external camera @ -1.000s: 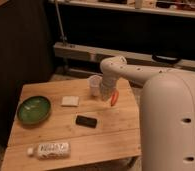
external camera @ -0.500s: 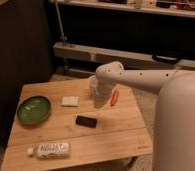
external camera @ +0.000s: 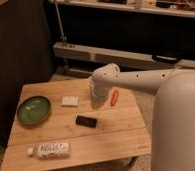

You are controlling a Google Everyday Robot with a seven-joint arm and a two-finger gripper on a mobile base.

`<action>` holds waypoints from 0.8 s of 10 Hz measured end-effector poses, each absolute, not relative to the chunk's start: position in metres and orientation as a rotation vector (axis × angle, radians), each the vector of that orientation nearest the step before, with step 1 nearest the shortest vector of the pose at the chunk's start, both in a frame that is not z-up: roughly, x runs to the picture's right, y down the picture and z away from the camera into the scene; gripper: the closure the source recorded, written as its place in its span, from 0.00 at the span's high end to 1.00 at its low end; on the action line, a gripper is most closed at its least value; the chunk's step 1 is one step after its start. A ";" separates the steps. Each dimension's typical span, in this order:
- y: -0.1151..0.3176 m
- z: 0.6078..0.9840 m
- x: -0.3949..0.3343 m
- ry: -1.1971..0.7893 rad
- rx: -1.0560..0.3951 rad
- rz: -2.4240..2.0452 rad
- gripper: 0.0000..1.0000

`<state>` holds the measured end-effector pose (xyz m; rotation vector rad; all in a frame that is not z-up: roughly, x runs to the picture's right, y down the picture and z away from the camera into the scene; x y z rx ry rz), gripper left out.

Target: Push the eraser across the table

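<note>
Our gripper (external camera: 97, 103) hovers just beyond the eraser (external camera: 86, 121), in approach; we cannot tell how wide it is. Next we should drop beside the eraser and sweep it across the table (external camera: 120, 126).

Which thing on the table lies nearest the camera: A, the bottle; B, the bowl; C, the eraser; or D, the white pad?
A: the bottle lies lowest in view on the table, nearer than the eraser; the gripper hangs just behind the eraser.
</note>
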<state>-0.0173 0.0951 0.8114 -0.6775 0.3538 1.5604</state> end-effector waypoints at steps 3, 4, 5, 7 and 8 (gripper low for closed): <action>0.110 0.816 -0.035 0.383 -0.666 1.550 0.00; 0.114 0.820 -0.042 0.391 -0.662 1.546 0.00; 0.118 0.823 -0.048 0.400 -0.659 1.543 0.00; 0.126 0.834 -0.056 0.423 -0.622 1.553 0.00; 0.128 0.837 -0.059 0.427 -0.611 1.555 0.00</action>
